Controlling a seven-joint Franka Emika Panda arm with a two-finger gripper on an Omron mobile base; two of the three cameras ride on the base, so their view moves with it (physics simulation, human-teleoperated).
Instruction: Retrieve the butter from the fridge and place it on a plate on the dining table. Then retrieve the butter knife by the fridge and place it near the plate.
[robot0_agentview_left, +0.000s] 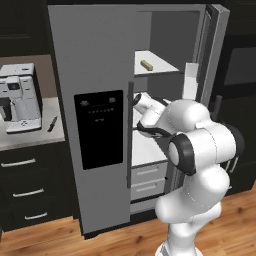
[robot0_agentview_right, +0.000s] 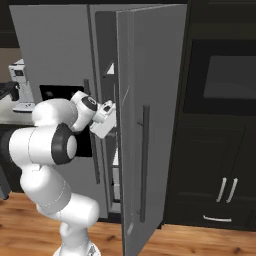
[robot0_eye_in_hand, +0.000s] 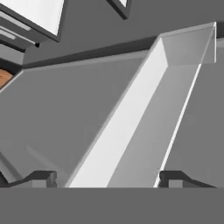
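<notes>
Gripper (robot0_eye_in_hand: 105, 179) half-hidden inside fridge (robot0_agentview_left: 95, 75)

Spread jaws before fridge (robot0_eye_in_hand: 78, 113) door bin (robot0_eye_in_hand: 131, 131)

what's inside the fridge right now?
In the tall grey fridge, a pale yellow butter stick lies on the upper white shelf; drawers sit below. The white arm covers the middle shelf.
</notes>
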